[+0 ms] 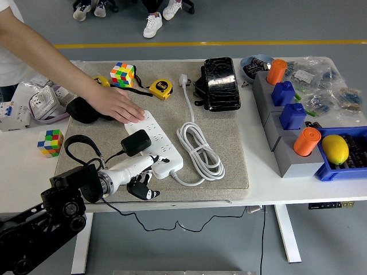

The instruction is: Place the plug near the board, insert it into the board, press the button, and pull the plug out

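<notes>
Plug (136,143) on board (155,144), coiled cable (199,150) just right.

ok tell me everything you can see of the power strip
The power strip is a long white plastic bar with rows of sockets, lying flat and diagonal on the grey mat. Its white cable leaves the near end and lies coiled to the right, ending in a white plug at the mat's far side. A black adapter sits on the strip's near half. A person's hand presses the far end. The left hand lies against the near end, one finger on the strip.
</notes>
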